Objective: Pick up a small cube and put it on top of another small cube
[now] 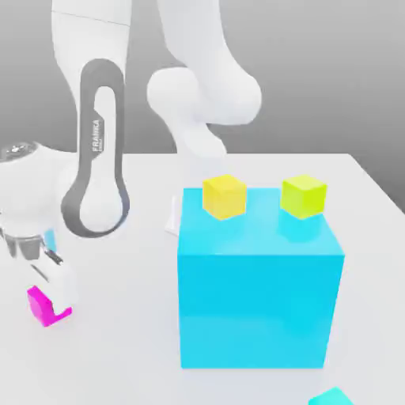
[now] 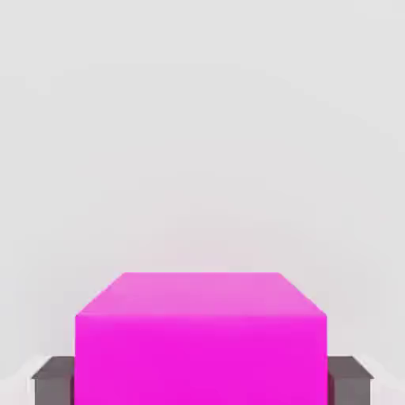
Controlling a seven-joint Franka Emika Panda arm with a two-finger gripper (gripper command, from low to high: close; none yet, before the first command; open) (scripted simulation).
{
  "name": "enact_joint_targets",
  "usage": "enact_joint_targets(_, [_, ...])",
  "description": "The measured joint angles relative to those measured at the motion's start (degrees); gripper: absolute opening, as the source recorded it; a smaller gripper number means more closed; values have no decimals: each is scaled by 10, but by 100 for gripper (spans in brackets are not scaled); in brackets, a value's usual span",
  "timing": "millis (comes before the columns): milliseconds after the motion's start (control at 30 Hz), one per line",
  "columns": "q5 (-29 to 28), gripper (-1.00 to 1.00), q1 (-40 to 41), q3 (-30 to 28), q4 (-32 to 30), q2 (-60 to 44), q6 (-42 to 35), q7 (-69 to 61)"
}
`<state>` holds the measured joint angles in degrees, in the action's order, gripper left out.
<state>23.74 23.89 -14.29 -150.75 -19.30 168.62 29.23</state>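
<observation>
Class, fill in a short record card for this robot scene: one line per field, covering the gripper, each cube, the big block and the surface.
gripper: shut on the magenta cube, low at the exterior view's left
magenta cube: on the table, between the gripper's fingers
lime-green cube: on top of the cyan block, near its far edge, toward the exterior view's right
yellow cube: beside the lime-green cube, apart from it, on its left in the exterior view
cyan block: large, centre of the table
table: white
stacking: not yet done
</observation>
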Motion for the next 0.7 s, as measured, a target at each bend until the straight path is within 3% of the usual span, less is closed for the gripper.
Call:
enact_joint_targets(133, [-10,-100,-5,-7,-2,8,-5,7])
enact_joint_targets(400, [-146,-100,-66,-95,-26,115,-82,105])
enact_joint_targets(700, [-256,-100,-107,-26,54,89,-145,-102])
